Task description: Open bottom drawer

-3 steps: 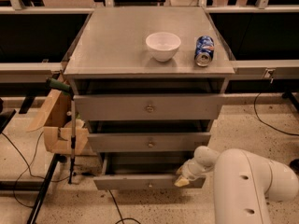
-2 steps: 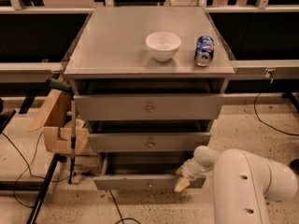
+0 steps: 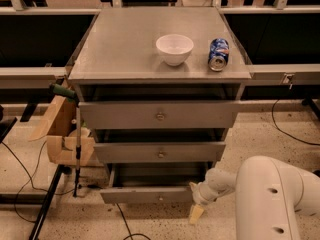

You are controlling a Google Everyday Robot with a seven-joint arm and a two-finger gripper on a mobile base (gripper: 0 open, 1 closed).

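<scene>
writing: none legible; the can (image 3: 219, 53) is blue and white, but its lettering cannot be made out
can: on the table (image 3: 125, 44), right of the white bowl (image 3: 174, 48), near the right edge; seems to lie on its side, silver end toward the camera
bottom drawer (image 3: 145, 195): lowest of three grey fronts, down by the floor, under the middle drawer (image 3: 160, 152) and the top drawer (image 3: 160, 115)
drawer vs gripper: the gripper (image 3: 198, 203) sits at the right end of the drawer front, at or just beside its corner; contact not clear
gripper state: open
gripper pose: low, just above the floor, a tan tip pointing down; the white arm (image 3: 272, 196) comes in from the lower right
drawer look: flat grey panel, the narrowest and shortest of the three, with a small round knob (image 3: 160, 198) at centre; the gripper is well right of the knob
drawer state: pulled partway out, front standing forward of the two above, dark interior showing behind it
left side: cardboard box (image 3: 60, 129) beside the table
</scene>
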